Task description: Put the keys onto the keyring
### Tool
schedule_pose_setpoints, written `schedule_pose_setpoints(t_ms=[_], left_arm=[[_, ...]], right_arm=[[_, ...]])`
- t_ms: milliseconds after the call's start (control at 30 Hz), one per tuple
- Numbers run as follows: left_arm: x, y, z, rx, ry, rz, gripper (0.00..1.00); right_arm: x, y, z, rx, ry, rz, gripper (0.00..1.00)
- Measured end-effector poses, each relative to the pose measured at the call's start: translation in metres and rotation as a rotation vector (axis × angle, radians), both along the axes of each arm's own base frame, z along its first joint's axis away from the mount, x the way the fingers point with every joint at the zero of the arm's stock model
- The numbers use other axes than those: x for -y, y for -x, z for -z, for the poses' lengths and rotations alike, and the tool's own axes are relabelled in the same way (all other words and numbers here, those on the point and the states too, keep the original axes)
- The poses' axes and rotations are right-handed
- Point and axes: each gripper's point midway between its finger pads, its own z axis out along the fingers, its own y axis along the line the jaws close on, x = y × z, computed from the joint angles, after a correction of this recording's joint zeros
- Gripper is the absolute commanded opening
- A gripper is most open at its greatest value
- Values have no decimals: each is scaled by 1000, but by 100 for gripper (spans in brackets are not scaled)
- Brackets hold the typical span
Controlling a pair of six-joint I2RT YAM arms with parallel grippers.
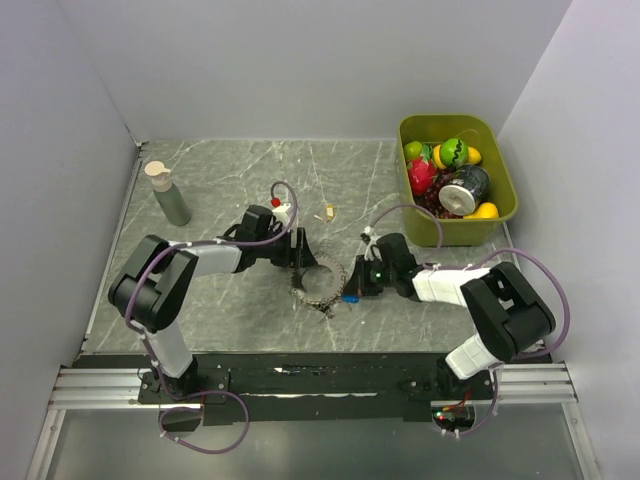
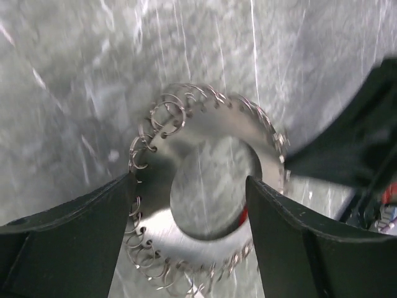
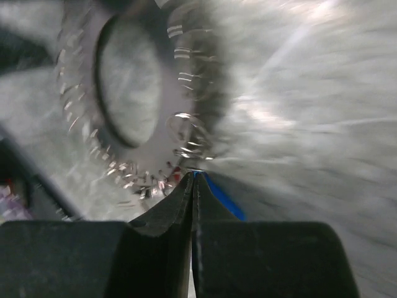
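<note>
My left claw (image 2: 191,181) is spread wide, and the keyring (image 2: 186,146) lies flat on the grey marbled table (image 1: 230,170) between my two fingers (image 2: 68,242). From my wrist camera each finger overlaps an edge of the ring, though I cannot tell whether the tips actually press on it. The ring is a broad, thin metal band with a round hole in the middle, and its outer edge is fringed all the way round with small silvery loops. A sliver of the red tag (image 2: 243,216) shows at the inner rim, close to my right-hand finger.

My right claw (image 3: 193,175) is pinched closed, its two fingers meeting in a thin seam. The blue key (image 3: 222,197) is caught at the very tips, and its blue head slants away along the outside of one finger. Those tips sit just beside the fringe of the keyring, on the side facing my right arm. My right wrist view is blurred, so I cannot say whether the key touches a loop.

From above, my two claws face each other across the ring, near the middle of the table. A tan key (image 1: 329,211) lies loose on the table farther back, well apart from the ring. A grey bottle (image 1: 170,195) stands upright near the left wall, and an olive bin (image 1: 447,119) of toy fruit and a can sits at the far right
</note>
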Motion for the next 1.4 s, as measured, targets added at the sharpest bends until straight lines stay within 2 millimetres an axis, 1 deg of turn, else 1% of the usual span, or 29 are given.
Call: schedule_pose_setpoints(t_ms=[167,233,367,400,433,467,533,567,633,700,733,800,867,900,967,1067,1133,1167,1200,1300,1400], left_arm=[[7,-18,1,16,-11,3,81],[7,-26,3,20,-43,-4,85],[0,-40,2,48,-121,-19,89],[-2,-43,1,57,-144,-25,90],[-5,-47,-1,69,-166,-30,90],[-8,-49,-4,80,-184,-37,90],[-14,-50,-10,101,-211,-45,89],[-16,-50,-15,109,-216,-49,89],[-18,-49,-28,131,-214,-52,87],[-17,-49,-42,159,-195,-52,85],[-16,-49,-49,172,-181,-50,85],[-12,-46,-59,188,-153,-42,84],[-7,-42,-62,188,-126,-28,83],[-3,-39,-63,183,-111,-18,82],[6,-30,-60,161,-82,6,82],[22,-17,-57,127,-46,49,80],[34,-9,-51,105,-24,78,77],[40,-4,-45,81,-11,95,77],[43,0,-42,70,-9,103,75],[55,16,-25,8,-8,141,71],[60,33,-8,-50,-11,170,67]], right_arm=[[-28,27,-1,-36,-33,-124,4],[-39,39,-3,-51,-38,-181,4],[-59,50,-12,-60,-49,-284,9],[-62,50,-16,-56,-54,-300,14],[-64,49,-18,-51,-56,-310,16],[-64,48,-21,-46,-53,-316,19],[-62,49,-24,-40,-41,-326,27],[-60,51,-27,-36,-37,-328,35],[-54,50,-39,-10,-36,-327,38],[-47,40,-54,35,-58,-297,39],[-40,28,-66,66,-81,-261,40],[-21,0,-81,118,-106,-165,40],[-3,-21,-84,138,-107,-88,40],[6,-30,-82,133,-102,-55,40],[11,-41,-76,112,-95,-27,40],[8,-47,-64,67,-99,-25,41],[6,-49,-55,30,-101,-25,41],[5,-50,-51,14,-101,-24,42],[4,-51,-47,-2,-101,-24,42],[1,-56,-39,-28,-103,-25,44],[0,-61,-33,-38,-111,-23,46]])
